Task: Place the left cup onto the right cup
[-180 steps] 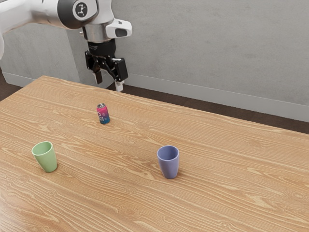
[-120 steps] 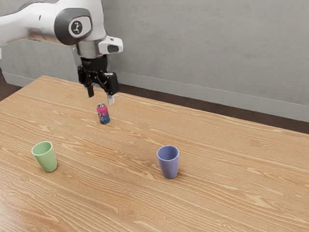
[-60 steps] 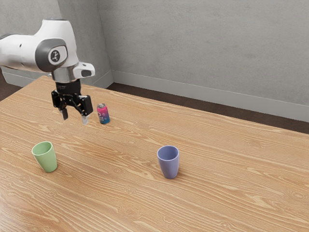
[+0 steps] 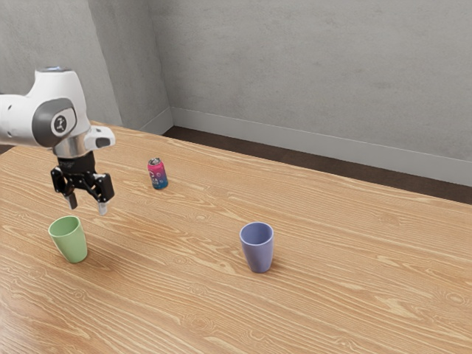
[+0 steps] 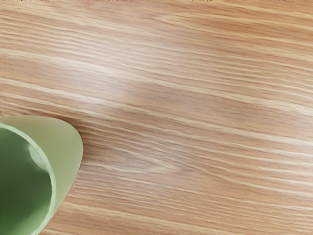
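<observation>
A light green cup (image 4: 68,238) stands upright on the wooden table (image 4: 332,243) at the exterior view's left. A blue-purple cup (image 4: 257,246) stands upright near the middle of the table. My gripper (image 4: 86,204) hangs open just above and slightly to the right of the green cup, with nothing between its fingers. In the wrist view the green cup (image 5: 29,176) shows its rim and inside, off to one side of my hand.
A small pink and blue can (image 4: 157,173) stands upright behind the cups, toward the table's far side. A grey wall and dark floor strip lie beyond the table's far edge.
My arm has swung from above the can toward the exterior view's left and come down, so the open gripper now hangs close over the green cup. Cups and can have not moved.
</observation>
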Robot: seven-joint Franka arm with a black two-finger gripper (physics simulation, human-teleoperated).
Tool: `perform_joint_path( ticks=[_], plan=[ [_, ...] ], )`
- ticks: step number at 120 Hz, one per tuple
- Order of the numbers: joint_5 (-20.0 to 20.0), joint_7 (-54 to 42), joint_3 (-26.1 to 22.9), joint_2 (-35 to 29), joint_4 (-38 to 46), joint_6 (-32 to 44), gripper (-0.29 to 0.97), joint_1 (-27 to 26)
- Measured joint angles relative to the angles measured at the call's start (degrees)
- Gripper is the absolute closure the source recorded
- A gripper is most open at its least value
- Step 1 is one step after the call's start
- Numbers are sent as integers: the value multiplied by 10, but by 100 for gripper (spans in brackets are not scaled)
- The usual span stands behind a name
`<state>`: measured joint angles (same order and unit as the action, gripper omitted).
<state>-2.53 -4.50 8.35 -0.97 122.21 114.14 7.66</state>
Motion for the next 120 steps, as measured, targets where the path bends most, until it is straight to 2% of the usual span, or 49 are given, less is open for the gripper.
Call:
perform_joint_path(
  ticks=[58, 104, 120],
  plan=[
    [2, -34, 6, 45, 37, 83, 12, 62],
    [5, -48, 10, 79, 35, 112, 15, 53],
    [8, -51, 16, 84, 33, 116, 25, 54]
  ],
)
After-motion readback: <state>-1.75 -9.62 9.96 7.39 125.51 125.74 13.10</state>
